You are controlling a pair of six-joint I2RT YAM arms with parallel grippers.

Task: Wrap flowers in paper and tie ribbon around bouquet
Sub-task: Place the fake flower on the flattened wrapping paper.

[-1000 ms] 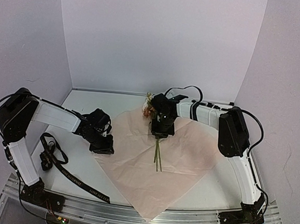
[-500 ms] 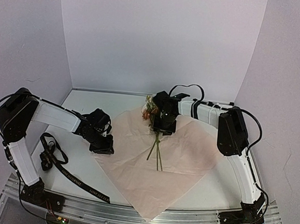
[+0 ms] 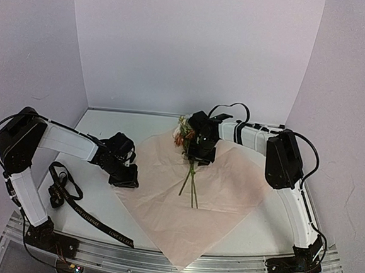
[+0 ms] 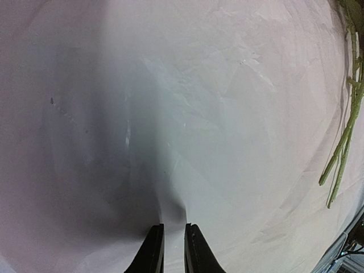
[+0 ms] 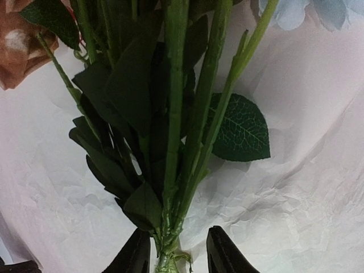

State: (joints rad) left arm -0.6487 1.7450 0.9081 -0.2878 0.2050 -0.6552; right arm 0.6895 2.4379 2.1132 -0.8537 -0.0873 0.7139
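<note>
The flowers point(image 3: 183, 131) lie on the paper point(image 3: 164, 211), blooms far, stems point(image 3: 192, 188) pointing nearward, with the right pincer point(image 5: 179, 234) parted astride the stems and the left pincer point(image 4: 172, 228), farther off, empty over the paper.

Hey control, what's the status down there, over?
Left end effector empty over paper. Right end effector open astride the stems. Flowers lying on paper, unwrapped. Ribbon lies aside, left.

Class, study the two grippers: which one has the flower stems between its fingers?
The right gripper: its open jaws straddle the thin green stems of the mixed flower bunch. The left gripper hovers empty over the pale pink wrapping paper instead.
</note>
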